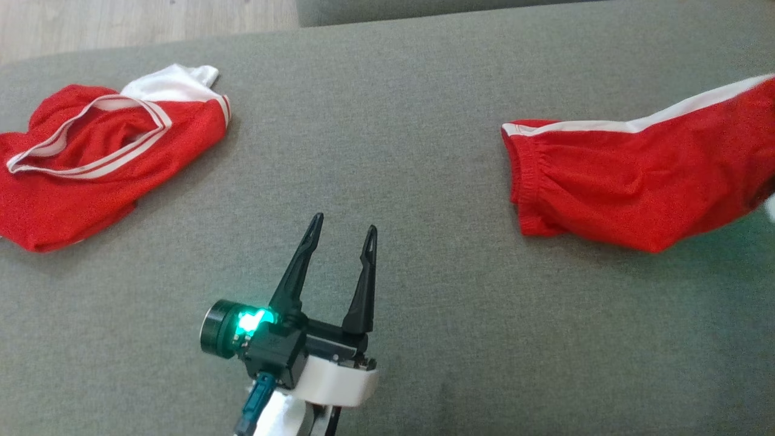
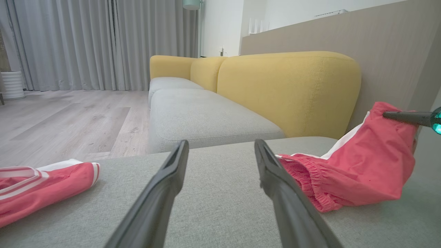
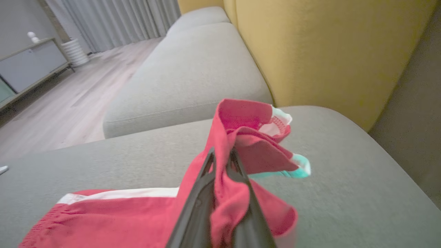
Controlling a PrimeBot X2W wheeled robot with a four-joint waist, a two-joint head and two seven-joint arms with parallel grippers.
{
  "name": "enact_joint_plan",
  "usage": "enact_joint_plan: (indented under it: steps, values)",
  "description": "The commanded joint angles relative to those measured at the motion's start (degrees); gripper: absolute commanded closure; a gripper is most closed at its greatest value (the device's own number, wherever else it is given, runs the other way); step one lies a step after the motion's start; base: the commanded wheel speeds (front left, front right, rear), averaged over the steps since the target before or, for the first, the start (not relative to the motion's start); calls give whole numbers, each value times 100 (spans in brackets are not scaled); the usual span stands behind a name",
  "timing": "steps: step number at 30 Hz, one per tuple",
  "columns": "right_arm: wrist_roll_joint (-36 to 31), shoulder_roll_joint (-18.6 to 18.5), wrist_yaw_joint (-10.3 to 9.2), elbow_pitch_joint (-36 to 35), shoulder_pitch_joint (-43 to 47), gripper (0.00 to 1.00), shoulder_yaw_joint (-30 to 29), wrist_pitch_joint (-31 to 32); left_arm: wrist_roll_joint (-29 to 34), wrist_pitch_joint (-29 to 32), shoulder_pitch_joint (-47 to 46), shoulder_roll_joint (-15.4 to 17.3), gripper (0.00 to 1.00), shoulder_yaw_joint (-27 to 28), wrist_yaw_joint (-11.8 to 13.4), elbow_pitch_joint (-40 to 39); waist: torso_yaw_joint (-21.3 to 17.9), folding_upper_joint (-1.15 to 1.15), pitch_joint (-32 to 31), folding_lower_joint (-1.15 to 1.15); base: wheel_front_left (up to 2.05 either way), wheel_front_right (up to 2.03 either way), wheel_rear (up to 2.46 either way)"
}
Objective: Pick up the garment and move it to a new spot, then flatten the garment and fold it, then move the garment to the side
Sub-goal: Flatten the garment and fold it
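The garment [image 1: 636, 181], red shorts with a white side stripe and an elastic waistband, lies at the right on the grey cushion [image 1: 387, 121], its right end lifted. In the right wrist view my right gripper [image 3: 222, 153] is shut on a raised fold of the garment [image 3: 120, 220]. The left wrist view shows that gripper [image 2: 387, 115] pinching the garment's [image 2: 358, 172] top edge. My left gripper [image 1: 344, 224] stands open over bare cushion at the lower middle, fingers pointing away. Nothing sits between the fingers of the left gripper [image 2: 221, 144] in its own view.
A second red garment with white trim [image 1: 91, 175] lies crumpled at the cushion's far left [image 2: 41, 186]. A yellow backrest [image 2: 289, 89] rises behind the right side. Beyond the cushion's far edge runs wooden floor [image 1: 121, 24] and another grey seat [image 2: 200, 117].
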Motion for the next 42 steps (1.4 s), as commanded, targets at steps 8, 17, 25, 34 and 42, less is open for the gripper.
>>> enact_joint_plan:
  steps: [8,17,25,34,42]
  values:
    - [-416,416,37,-1131,152,100,375,-78,6,-29,60,-17,0,235,-32,-170,154,0,-170,1,0,0,0]
    - [-506,1436,37,-1371,264,86,871,444,-64,-29,57,-17,0,231,-49,-138,260,0,-153,1,0,0,0]
    - [-572,1602,37,-1758,816,0,1051,24,-192,-29,183,-17,0,280,28,-125,217,0,-382,1,0,0,0]
    - [-1214,913,37,-1733,1434,100,228,-366,-219,-29,328,-17,0,328,63,-202,357,0,-480,1,0,0,0]
    - [-969,847,37,-1016,1161,100,119,291,-287,-29,207,-17,0,208,70,-218,706,0,-286,1,0,0,0]
